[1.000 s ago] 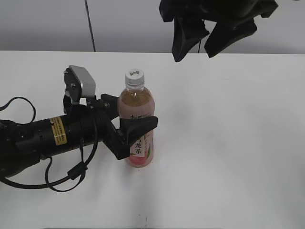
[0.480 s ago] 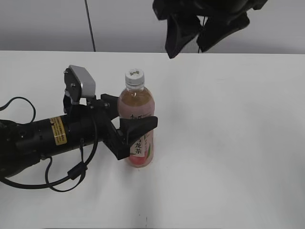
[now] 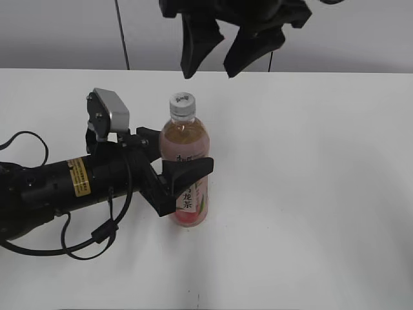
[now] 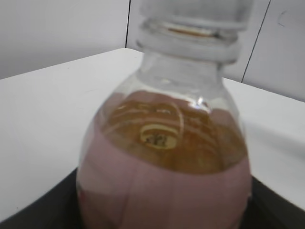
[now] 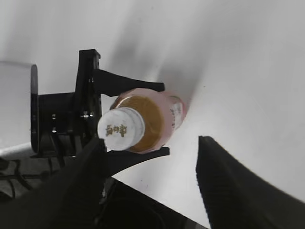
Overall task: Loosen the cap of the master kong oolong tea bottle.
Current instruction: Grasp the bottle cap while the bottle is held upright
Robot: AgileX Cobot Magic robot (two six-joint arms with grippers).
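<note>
A plain white table (image 3: pixel 310 194) runs back to a pale grey wall (image 3: pixel 58 32) with a dark vertical seam. Near the middle the master kong oolong tea bottle (image 3: pixel 186 169) stands upright, its white cap (image 3: pixel 182 104) still on.

The left gripper (image 3: pixel 177 169) comes in from nine o'clock and is clamped on the bottle's body, covering much of the label. The right gripper (image 3: pixel 214 48) hangs at twelve o'clock above the cap, fingers spread and empty, its upper part cut off by the frame.

Vertical black Chinese characters show on the pink-and-white label; the cap's dark print is too small to read, and the left wrist view is blurred.
</note>
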